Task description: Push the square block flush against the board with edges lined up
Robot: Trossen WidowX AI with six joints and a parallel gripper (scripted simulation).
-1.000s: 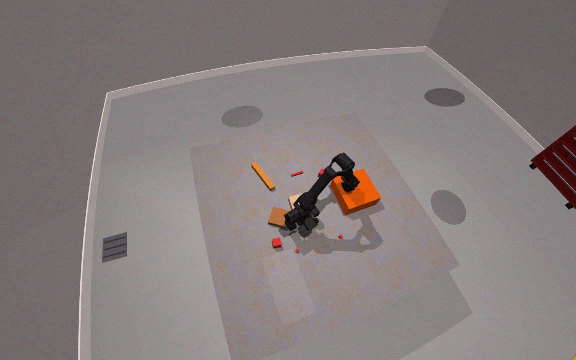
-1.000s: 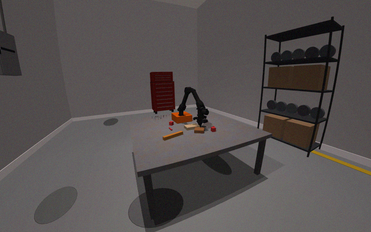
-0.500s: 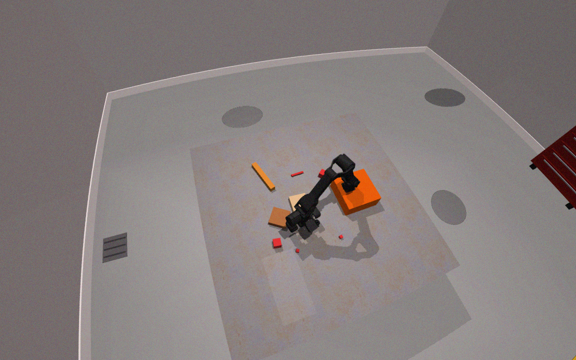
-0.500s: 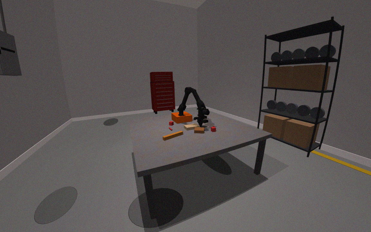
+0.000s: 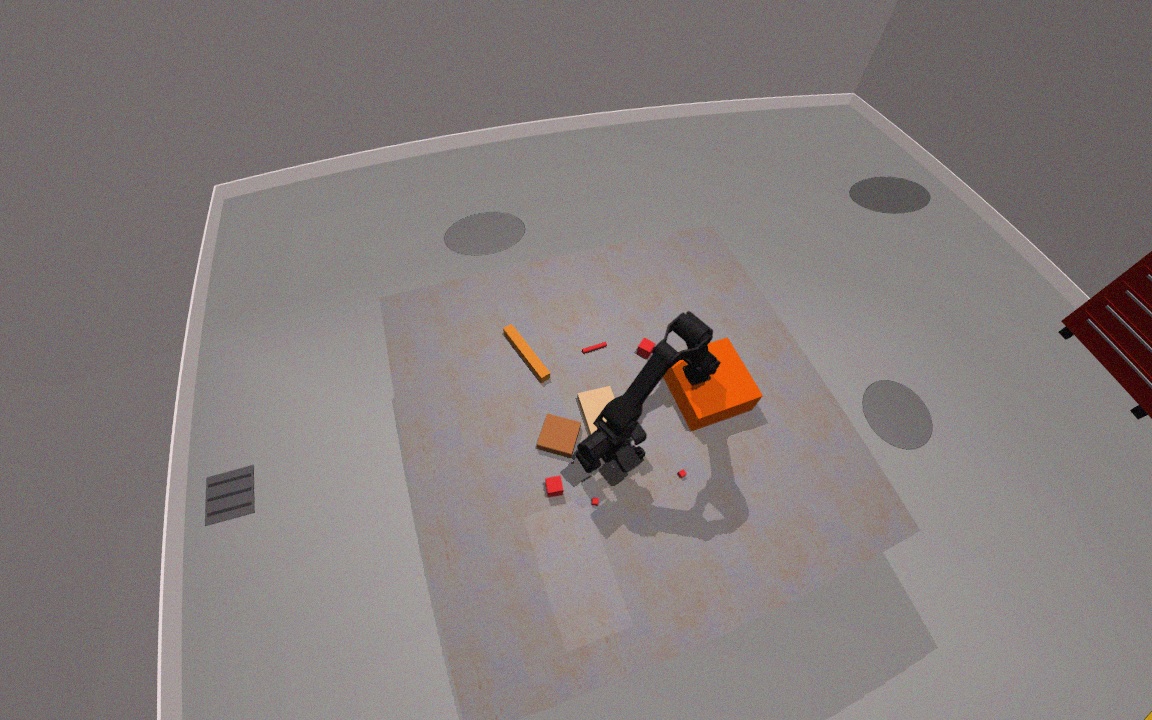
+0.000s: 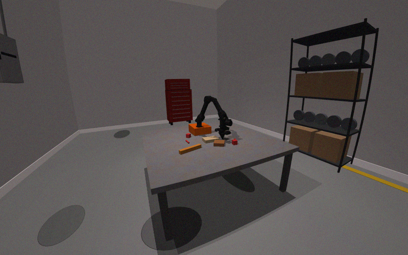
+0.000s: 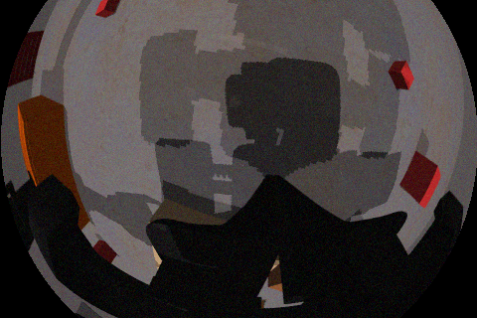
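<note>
The square block, flat and brown, lies on the table left of the board in the top view. The light tan board lies flat, its right part hidden under the arm there. Their facing sides stand at an angle, with a narrow gap that seems to close towards the block's upper corner. My gripper is shut and empty, pointing down low beside the block and board. Whether its tip touches either one is hidden. In the wrist view the fingers cover most of both.
A red cube lies near the block, with a tiny red cube beyond. Another red cube sits by the orange base. An orange bar and red stick lie beyond the board.
</note>
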